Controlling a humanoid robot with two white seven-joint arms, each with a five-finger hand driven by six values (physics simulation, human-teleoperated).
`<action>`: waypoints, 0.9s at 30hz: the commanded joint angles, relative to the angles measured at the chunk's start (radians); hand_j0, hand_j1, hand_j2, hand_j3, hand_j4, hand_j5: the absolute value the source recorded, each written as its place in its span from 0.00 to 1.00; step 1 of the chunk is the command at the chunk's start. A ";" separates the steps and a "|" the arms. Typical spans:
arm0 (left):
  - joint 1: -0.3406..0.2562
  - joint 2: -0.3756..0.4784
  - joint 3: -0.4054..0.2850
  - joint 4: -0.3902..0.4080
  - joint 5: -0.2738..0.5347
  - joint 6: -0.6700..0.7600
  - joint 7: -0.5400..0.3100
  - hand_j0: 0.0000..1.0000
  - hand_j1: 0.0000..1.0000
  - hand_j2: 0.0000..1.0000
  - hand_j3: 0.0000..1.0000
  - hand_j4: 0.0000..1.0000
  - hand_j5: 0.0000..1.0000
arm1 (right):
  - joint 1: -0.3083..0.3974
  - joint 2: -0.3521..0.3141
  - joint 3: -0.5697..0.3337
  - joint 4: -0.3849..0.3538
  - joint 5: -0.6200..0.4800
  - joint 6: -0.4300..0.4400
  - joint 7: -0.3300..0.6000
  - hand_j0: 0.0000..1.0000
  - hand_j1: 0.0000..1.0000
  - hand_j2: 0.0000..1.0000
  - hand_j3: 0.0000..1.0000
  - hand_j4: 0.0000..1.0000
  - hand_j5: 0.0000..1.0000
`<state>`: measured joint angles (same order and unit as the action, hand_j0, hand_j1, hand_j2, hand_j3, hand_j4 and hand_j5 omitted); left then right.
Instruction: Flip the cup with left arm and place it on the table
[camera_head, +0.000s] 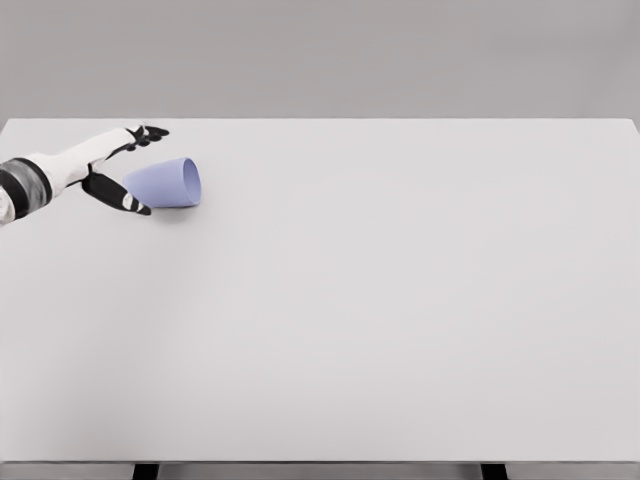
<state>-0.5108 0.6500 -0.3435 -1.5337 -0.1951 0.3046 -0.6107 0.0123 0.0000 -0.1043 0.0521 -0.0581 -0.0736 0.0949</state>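
Observation:
A pale blue cup (166, 183) lies on its side on the white table (380, 300) at the far left, its wide mouth facing right. My left hand (135, 170) reaches in from the left edge with its fingers spread. The upper fingers (146, 133) extend above the cup's base end, and the thumb (122, 197) lies below it. The cup's narrow end sits between them, and no finger is closed on it. Whether the hand touches the cup is unclear.
The table's far edge runs just behind the hand. Two dark table legs (145, 471) show at the bottom edge.

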 joint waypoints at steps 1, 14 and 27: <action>0.000 -0.027 -0.023 0.041 -0.044 0.018 0.000 1.00 1.00 1.00 1.00 1.00 1.00 | 0.000 0.000 0.000 0.000 0.000 0.000 0.000 1.00 1.00 1.00 1.00 1.00 1.00; -0.041 -0.131 -0.045 0.098 -0.291 -0.024 0.000 0.97 0.97 0.97 0.97 0.97 0.97 | 0.000 0.000 0.000 0.000 0.000 0.000 0.000 1.00 1.00 1.00 1.00 1.00 1.00; -0.071 -0.193 -0.040 0.191 -0.354 -0.047 0.000 0.97 0.97 0.97 0.97 0.97 0.97 | 0.000 0.000 0.000 0.000 0.000 0.000 0.000 1.00 1.00 1.00 1.00 1.00 1.00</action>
<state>-0.5814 0.4614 -0.3841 -1.3585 -0.5442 0.2640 -0.6113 0.0123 0.0000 -0.1043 0.0521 -0.0580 -0.0736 0.0949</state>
